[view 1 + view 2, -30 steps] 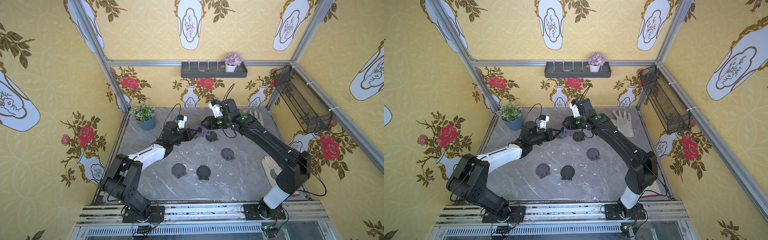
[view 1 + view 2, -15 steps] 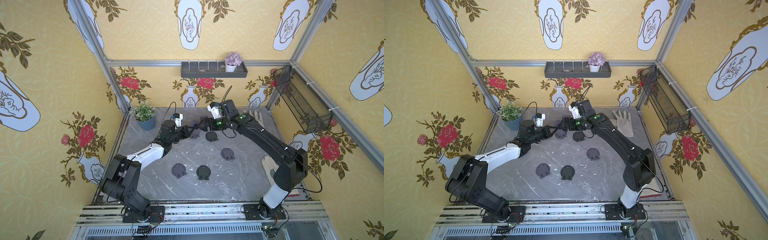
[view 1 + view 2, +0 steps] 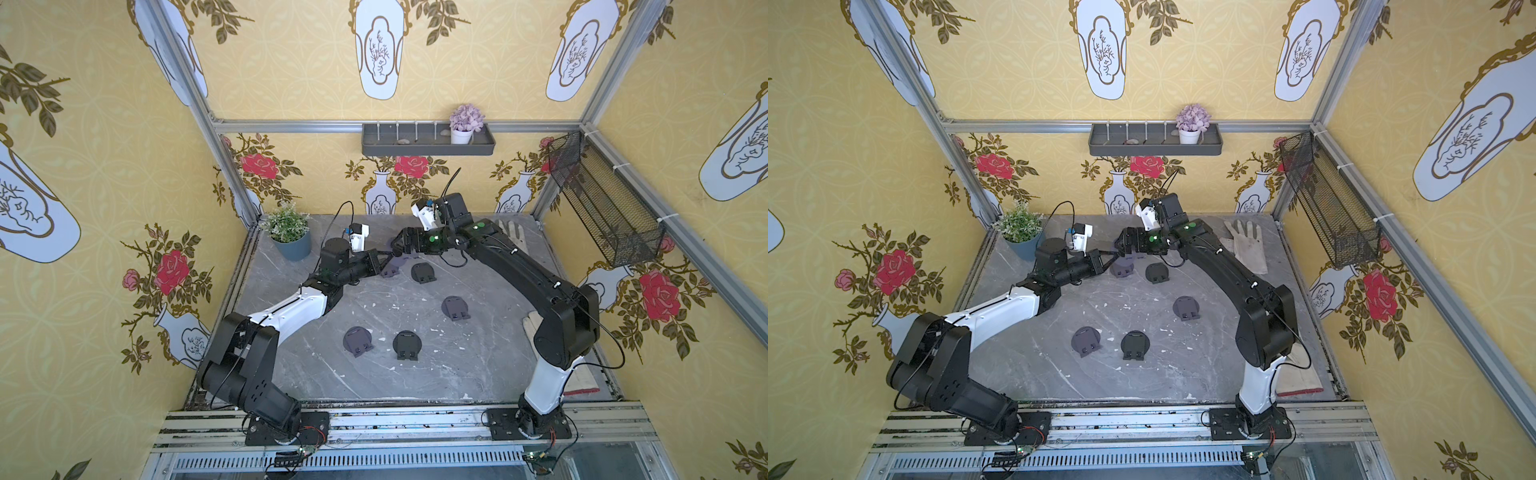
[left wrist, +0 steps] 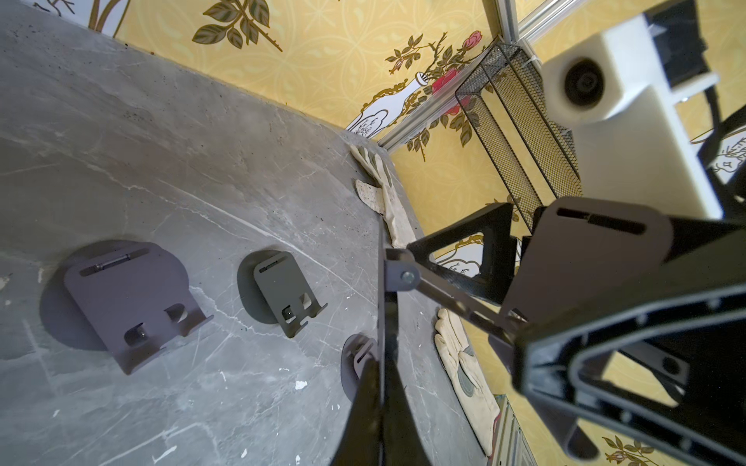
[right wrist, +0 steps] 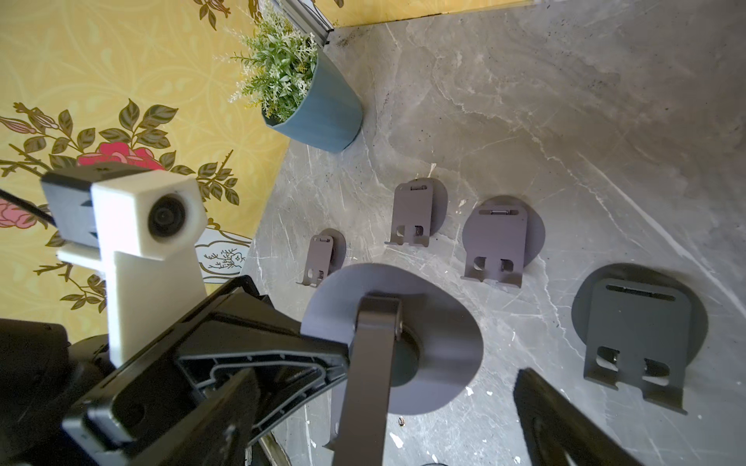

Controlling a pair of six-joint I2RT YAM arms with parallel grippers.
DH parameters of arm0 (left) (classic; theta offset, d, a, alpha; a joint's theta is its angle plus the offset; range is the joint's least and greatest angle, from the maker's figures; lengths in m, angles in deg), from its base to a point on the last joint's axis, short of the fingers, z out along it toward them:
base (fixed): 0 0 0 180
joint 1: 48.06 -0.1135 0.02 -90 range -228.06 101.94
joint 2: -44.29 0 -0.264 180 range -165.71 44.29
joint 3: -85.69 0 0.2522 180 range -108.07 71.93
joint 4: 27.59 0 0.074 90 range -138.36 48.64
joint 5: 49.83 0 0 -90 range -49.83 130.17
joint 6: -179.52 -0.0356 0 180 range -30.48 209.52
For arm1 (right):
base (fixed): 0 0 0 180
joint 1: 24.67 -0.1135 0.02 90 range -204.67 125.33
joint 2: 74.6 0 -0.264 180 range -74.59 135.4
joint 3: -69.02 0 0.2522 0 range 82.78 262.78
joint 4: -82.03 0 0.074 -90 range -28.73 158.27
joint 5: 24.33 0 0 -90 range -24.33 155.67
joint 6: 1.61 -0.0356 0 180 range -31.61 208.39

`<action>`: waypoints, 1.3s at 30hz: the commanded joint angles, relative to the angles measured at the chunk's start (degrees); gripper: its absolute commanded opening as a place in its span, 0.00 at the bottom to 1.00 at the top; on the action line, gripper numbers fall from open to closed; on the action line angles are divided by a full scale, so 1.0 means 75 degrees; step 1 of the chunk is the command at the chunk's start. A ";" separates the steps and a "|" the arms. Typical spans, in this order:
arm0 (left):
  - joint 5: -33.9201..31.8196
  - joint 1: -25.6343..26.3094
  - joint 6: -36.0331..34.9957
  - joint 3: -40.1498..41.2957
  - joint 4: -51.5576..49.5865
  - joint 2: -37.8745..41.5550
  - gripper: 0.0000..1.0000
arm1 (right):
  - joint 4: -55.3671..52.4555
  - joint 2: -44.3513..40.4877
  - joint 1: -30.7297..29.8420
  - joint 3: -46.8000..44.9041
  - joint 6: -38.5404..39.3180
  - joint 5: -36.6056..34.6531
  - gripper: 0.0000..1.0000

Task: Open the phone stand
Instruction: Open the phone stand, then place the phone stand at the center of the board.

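Aloft, the phone stand point(image 5: 444, 322) is clenched in the left claw point(image 4: 381, 363) (right claw point(image 5: 387, 375) spread around it).

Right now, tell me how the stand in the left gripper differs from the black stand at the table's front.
The held stand is lifted, its base clamped on edge in the left gripper; the black stand lies flat on the table. The held stand is unfolded, arm and plate swung off the base; the black stand is folded shut. The held stand looks purplish grey, the black stand darker. Both have round bases and hooked plates.
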 commanded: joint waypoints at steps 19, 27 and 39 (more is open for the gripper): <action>0.0187 -0.0002 -0.0192 -0.0391 -0.0035 -0.0297 0.60 | -0.0427 0.0366 -0.0194 0.0644 0.0346 -0.0941 0.46; -0.0302 -0.0002 -0.0339 -0.0370 -0.0447 -0.0060 0.99 | -0.0896 0.0697 0.0184 0.1018 0.0352 -0.1267 0.46; -0.0495 0.0058 -0.0219 0.0002 -0.0506 0.0289 0.99 | -0.1798 0.1852 0.1039 0.2351 0.0507 -0.1964 0.48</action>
